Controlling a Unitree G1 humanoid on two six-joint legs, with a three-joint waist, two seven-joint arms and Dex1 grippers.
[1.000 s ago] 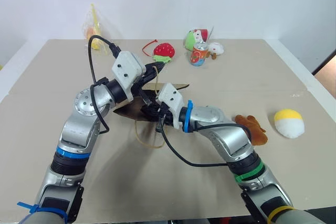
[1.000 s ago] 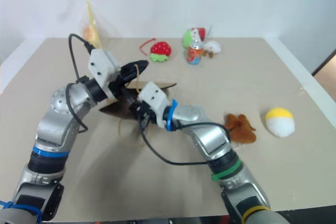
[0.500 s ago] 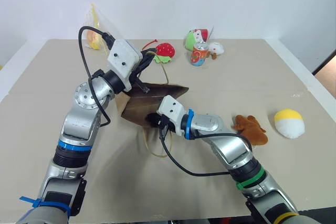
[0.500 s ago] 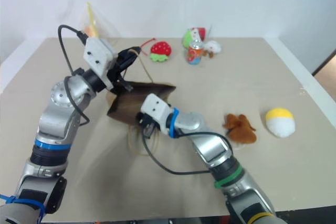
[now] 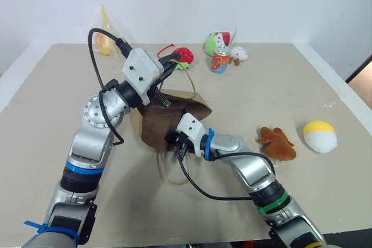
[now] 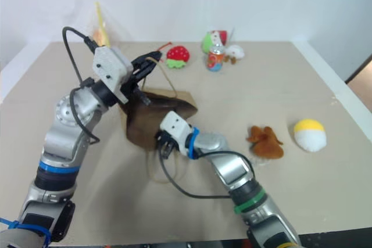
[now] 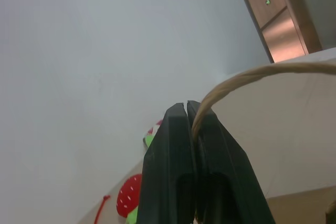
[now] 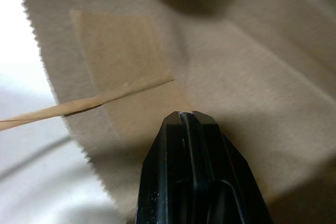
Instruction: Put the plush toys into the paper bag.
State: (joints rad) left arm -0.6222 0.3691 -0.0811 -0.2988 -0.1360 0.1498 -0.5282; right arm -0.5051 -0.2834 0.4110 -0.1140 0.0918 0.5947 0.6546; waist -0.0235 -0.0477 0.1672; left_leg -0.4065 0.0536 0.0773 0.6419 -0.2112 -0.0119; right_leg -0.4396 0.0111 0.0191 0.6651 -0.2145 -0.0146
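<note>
The brown paper bag [image 5: 165, 119] stands half raised in the middle of the table, its mouth towards me. Above the bag, my left gripper [image 5: 171, 64] is shut on one tan cord handle [image 7: 252, 76], holding it up. At the bag's lower front rim my right gripper [image 5: 173, 141] is shut, its tips [image 8: 186, 115] against the paper just inside the serrated rim; I cannot tell whether paper is pinched. The other handle [image 5: 172, 173] lies looped on the table. The orange-brown plush toy [image 5: 278, 144] and the white egg-shaped one with a yellow top [image 5: 319, 136] lie to the bag's right.
At the back of the table are a red strawberry plush [image 5: 183, 55], a green-and-white toy [image 5: 215, 41], a small can [image 5: 221, 60] and a small white toy [image 5: 239, 53]. A clear plastic bag with yellow trim [image 5: 104, 34] sits at the back left.
My left gripper has risen with the handle, pulling the bag from nearly flat to half upright. My right gripper has sunk to the bag's lower rim near the table.
</note>
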